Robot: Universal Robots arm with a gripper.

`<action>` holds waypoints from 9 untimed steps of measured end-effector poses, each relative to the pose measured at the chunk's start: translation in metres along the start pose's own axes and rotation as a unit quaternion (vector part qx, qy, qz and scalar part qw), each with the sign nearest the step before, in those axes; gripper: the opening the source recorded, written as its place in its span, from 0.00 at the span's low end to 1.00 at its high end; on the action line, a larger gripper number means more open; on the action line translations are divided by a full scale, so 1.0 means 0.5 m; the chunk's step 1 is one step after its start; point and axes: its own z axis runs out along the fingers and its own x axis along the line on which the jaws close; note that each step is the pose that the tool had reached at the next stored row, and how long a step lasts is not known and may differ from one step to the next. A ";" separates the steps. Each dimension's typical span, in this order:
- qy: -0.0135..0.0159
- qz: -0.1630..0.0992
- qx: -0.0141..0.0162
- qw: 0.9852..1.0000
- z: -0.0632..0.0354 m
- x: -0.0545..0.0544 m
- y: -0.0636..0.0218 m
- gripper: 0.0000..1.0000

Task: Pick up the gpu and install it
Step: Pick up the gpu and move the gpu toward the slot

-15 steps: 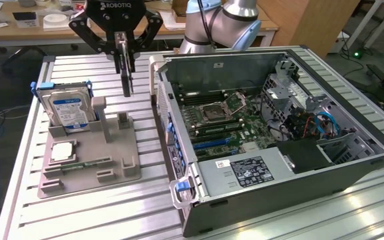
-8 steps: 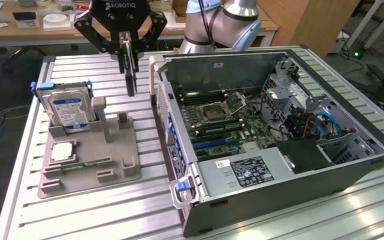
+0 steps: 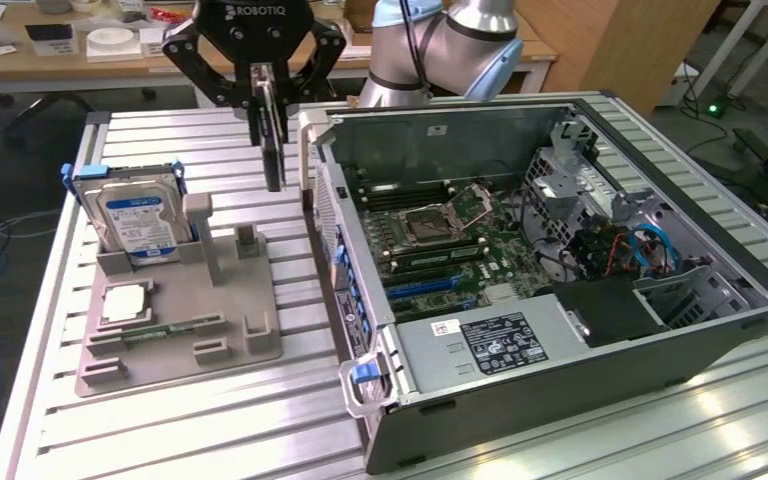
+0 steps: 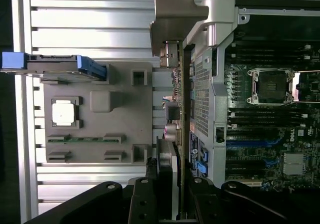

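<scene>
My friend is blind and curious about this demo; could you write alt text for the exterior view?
A robot's end effector holds the gpu, a thin dark card, hanging upright above a slatted metal table, between a gray parts tray with a hard drive standing in it and an open computer case.

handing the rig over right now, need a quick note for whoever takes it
Hand: shut on the gpu, which hangs on edge, clear of the table.
Where: the gpu is above the gap between the grey parts tray and the open computer case. The hard drive stands in the tray.
Done: gpu picked up.
Left: installing it. The gpu is outside the case, not yet on the motherboard.
</scene>
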 end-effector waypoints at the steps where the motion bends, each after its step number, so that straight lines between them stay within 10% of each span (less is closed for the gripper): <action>1: 0.000 0.000 0.000 1.000 0.000 -0.002 0.000 0.28; 9: 0.000 0.000 0.000 1.000 0.001 -0.021 0.000 0.28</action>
